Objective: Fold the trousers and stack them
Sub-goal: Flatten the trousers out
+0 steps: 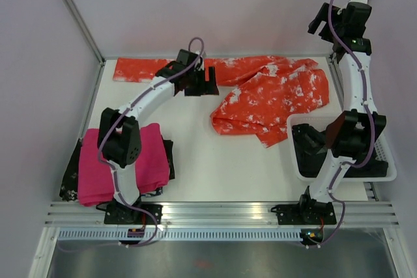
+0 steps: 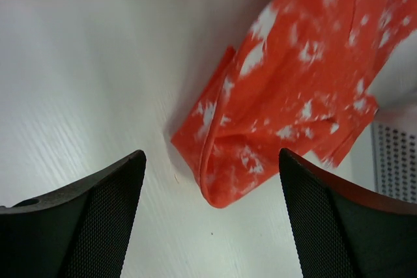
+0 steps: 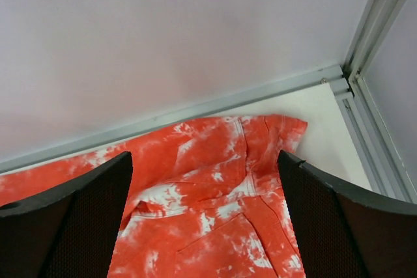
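1. Cloth, magenta-pink and folded [image 1: 124, 161], sits near left atop a dark black garment [image 1: 70, 177].
2. Left gripper [image 1: 210, 83] hovers mid-table, fingers spread wide, nothing held, with a doubled-over trouser hem just below.
3. Long orange-red trousers with white blotches [image 1: 273, 96] sprawl crumpled along the far edge, one leg running left, the rest bunched right. No tidy fold in them yet: the job looks barely begun.
4. Right gripper [image 3: 203, 157] hangs high at the far-right corner, fingers parted, empty; a white plastic basket [image 1: 381, 177] sits near right.
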You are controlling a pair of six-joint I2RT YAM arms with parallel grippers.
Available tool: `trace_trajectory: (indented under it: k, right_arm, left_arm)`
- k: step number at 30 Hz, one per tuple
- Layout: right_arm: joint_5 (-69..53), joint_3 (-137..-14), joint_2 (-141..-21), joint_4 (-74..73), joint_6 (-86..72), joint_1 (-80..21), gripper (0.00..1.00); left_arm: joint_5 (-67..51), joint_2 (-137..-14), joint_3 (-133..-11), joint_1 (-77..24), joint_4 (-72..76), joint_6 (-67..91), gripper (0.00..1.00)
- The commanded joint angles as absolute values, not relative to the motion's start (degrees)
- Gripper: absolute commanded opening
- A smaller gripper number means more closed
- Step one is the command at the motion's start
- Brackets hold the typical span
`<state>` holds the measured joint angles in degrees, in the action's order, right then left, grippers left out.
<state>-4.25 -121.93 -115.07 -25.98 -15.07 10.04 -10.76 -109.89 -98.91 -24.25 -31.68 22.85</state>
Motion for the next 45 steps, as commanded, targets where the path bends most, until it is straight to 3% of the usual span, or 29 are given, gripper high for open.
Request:
trace_trajectory:
  k: [1,7,13,19,21,24,25,27,28,36,39,42,45]
  right_arm:
    - [-9.0,-114.9,-111.5,-21.1,-15.9,10.3,0.98]
    - [-14.9,-113.0,-108.2,-26.0,-14.3,9.6,0.98]
    - [-10.9,-108.3,-105.5,-29.6,-12.6,6.1,0.98]
    - [-12.5,-107.5,-106.3,-22.8,-12.9,5.7,0.98]
    - [-13.3,-108.5,-106.0,-24.5,-12.8,5.7,0.98]
    - [-12.5,-103.3,-101.9,-22.1,-11.2,5.7,0.98]
    - [-12.0,-99.9,-101.0,-21.4,-11.1,5.7,0.98]
    - [-11.8,-97.2,-99.2,-20.3,-11.5,5.7,0.98]
    - [-12.4,-95.6,-99.0,-20.2,-11.9,5.7,0.98]
    - [-15.2,-92.6,-98.2,-19.9,-12.9,5.7,0.98]
    - [-12.1,-93.8,-98.7,-21.2,-12.7,5.7,0.98]
    - [-9.8,-94.7,-100.1,-22.1,-13.2,5.7,0.98]
    - [-9.5,-95.6,-102.3,-23.4,-14.8,5.7,0.98]
  left_arm:
    - [-10.9,-111.3,-92.6,-25.6,-29.4,22.1,0.87]
    - [-6.0,-109.5,-86.4,-29.9,-29.3,22.1,0.86]
    - [-11.3,-107.8,-77.9,-32.0,-20.9,23.4,0.85]
    - [-0.3,-113.6,-79.6,-37.2,-21.0,28.6,0.8]
    - [2.5,-114.7,-78.6,-37.2,-20.2,32.1,0.7]
    - [3.4,-116.3,-78.9,-37.2,-18.8,34.6,0.4]
    - [4.3,-116.4,-79.4,-37.1,-19.5,34.8,0.23]
    - [7.5,-116.3,-82.0,-36.9,-21.1,33.3,0.05]
    - [8.7,-116.0,-83.4,-36.4,-22.4,31.0,0.02]
    - [34.8,-108.1,-102.8,-30.2,-38.6,7.9,0.02]
    - [44.9,-105.8,-109.1,-29.4,-36.5,-5.2,0.02]
    - [45.1,-102.6,-110.5,-30.1,-34.1,-13.8,0.11]
    - [42.4,-100.3,-111.1,-32.0,-33.9,-13.4,0.37]
